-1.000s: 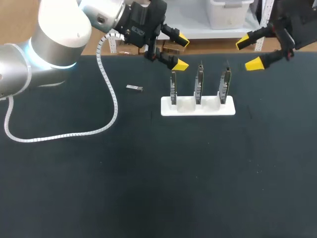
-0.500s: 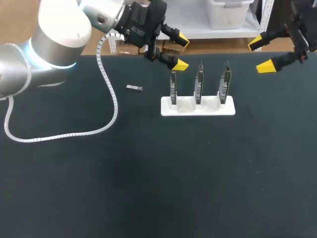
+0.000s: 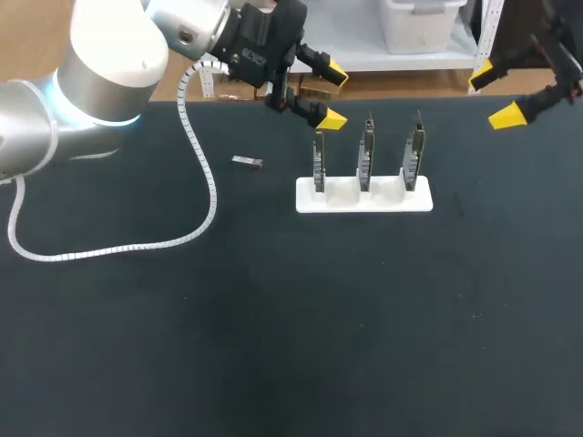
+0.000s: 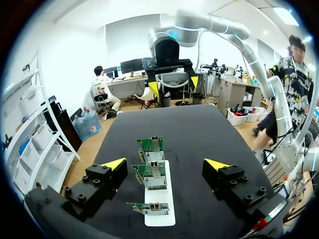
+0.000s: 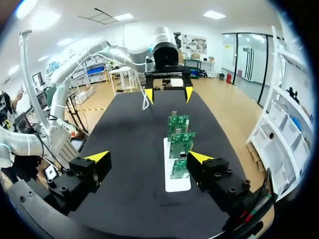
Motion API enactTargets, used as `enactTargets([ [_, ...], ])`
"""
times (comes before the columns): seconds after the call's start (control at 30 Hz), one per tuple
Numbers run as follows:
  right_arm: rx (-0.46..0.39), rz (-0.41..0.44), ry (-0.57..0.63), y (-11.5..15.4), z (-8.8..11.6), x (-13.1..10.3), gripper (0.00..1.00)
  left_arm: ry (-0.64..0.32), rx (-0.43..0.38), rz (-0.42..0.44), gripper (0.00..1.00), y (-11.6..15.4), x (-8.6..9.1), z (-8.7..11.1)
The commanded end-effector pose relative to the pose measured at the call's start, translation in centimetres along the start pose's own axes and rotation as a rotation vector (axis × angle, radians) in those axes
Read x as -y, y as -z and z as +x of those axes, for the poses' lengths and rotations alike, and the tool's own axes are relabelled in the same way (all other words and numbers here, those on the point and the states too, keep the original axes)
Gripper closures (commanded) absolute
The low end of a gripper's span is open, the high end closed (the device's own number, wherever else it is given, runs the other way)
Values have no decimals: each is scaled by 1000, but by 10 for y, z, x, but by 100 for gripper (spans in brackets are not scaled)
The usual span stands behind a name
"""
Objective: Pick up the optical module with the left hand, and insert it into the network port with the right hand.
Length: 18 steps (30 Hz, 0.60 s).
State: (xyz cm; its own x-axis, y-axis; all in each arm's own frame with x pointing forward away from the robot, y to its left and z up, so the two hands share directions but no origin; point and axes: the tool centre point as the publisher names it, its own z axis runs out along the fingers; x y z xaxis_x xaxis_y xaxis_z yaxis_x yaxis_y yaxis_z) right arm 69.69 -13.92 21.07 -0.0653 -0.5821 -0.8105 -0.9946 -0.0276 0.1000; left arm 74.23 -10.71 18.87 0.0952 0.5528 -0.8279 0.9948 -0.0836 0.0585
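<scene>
The optical module (image 3: 246, 162), a small silver bar, lies on the black table left of the card holder. Neither wrist view shows it. A white holder (image 3: 364, 198) carries three upright green network cards (image 3: 365, 157). My left gripper (image 3: 332, 94) hangs open just behind the leftmost card, well right of the module. My right gripper (image 3: 499, 94) is open at the far right, above the table's back edge. In the left wrist view the left gripper (image 4: 166, 164) stands open over the cards (image 4: 151, 174). The right wrist view has the right gripper (image 5: 149, 157) open with the cards (image 5: 178, 137) ahead.
A white coiled cable (image 3: 196, 173) trails from my left arm across the table's left part. The black table (image 3: 273, 319) stretches in front of the holder. Each wrist view shows the other arm's gripper across the table, the right gripper (image 4: 172, 84) and the left gripper (image 5: 168, 92).
My right gripper has drawn off to the right, away from the cards, still open. The left arm, the module and the holder have not moved.
</scene>
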Motion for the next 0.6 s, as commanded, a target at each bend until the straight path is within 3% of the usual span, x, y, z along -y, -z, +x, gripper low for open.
enactTargets([
  [0.03,-10,-73,0,1,-4,15,0,1,-6,5,0,0,-2,-1],
  [0.4,1,-93,9,-10,-4,19,0,1,-6,5,0,0,-2,-1],
  [0.6,15,-64,-8,-13,-6,14,0,1,-6,5,0,0,-2,-1],
])
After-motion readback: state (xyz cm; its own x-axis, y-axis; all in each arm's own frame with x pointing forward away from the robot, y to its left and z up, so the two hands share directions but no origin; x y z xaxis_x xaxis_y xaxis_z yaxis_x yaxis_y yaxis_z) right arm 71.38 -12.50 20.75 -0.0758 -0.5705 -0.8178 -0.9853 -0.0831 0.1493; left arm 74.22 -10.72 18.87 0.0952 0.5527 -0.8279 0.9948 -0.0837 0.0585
